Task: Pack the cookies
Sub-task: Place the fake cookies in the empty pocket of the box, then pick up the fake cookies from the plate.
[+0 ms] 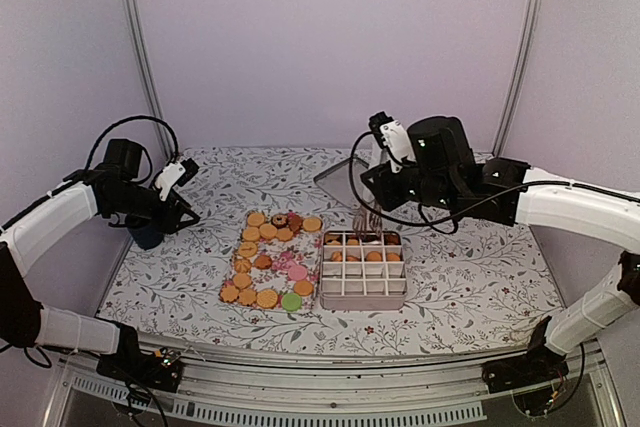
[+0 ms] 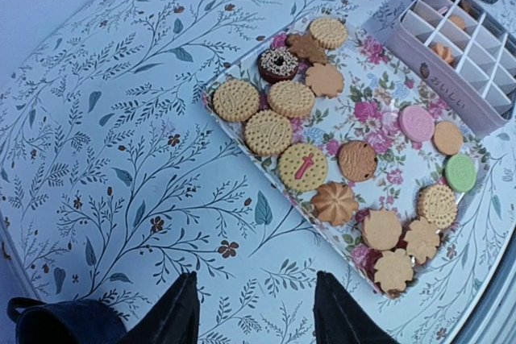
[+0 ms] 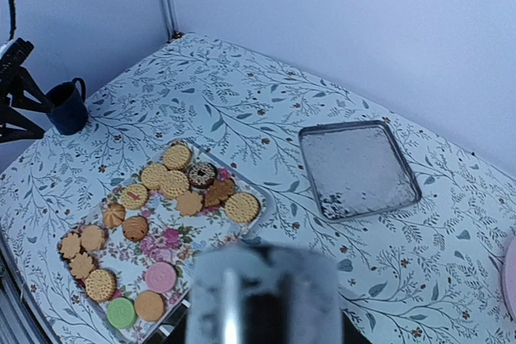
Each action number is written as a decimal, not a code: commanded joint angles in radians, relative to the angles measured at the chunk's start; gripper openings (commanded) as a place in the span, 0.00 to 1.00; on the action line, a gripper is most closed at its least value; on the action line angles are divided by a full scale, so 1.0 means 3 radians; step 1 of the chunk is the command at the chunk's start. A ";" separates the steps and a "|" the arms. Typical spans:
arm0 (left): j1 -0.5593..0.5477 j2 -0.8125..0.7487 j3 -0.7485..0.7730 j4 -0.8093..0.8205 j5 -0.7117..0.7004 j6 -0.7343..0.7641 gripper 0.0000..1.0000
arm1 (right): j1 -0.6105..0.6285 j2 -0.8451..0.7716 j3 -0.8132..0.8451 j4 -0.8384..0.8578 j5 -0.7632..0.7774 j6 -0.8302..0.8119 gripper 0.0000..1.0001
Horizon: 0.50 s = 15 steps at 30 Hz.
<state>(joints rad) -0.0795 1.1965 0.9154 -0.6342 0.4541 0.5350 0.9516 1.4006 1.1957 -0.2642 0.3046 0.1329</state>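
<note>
Leaf-printed cloth covers the surface (image 1: 460, 277). Round, scalloped and flower-shaped cookies (image 2: 302, 167) lie flat on a rectangular floral tray (image 2: 379, 94). Most are golden and dimpled, with smooth pink and green discs and one sprinkled dark ring. A few more sit in the gridded box (image 2: 451, 82) just beside it. The left gripper (image 2: 256, 279) hovers empty, fingers apart. The right gripper (image 1: 366, 215) hangs over the box; it holds a metal utensil.

The top view looks down and forward from above the near edge of the table (image 1: 470, 287), covering all of it. The left wrist view looks down on the tray (image 2: 379, 110) of cookies (image 2: 302, 167) at close range. The right wrist view looks from higher up toward the far left corner. All three share the tray.
</note>
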 commanded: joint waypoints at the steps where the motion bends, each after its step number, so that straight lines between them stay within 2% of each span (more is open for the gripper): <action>1: 0.0071 0.0054 0.0049 -0.0023 -0.0010 0.0011 0.50 | 0.0311 0.0476 0.0516 0.0305 -0.0257 -0.0104 0.34; 9: 0.0242 0.0162 0.0032 -0.0067 -0.0006 0.0043 0.50 | 0.0680 0.1708 0.1727 0.0425 -0.0724 -0.0273 0.34; 15: 0.0340 0.0144 0.0009 -0.0099 0.0004 0.0077 0.50 | 0.0786 0.2430 0.2467 0.0410 -0.0963 -0.0358 0.35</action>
<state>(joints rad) 0.0036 1.2430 0.9154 -0.6491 0.4511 0.5415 1.1740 2.0380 1.8187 -0.1749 0.0864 0.0551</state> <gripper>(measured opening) 0.497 0.344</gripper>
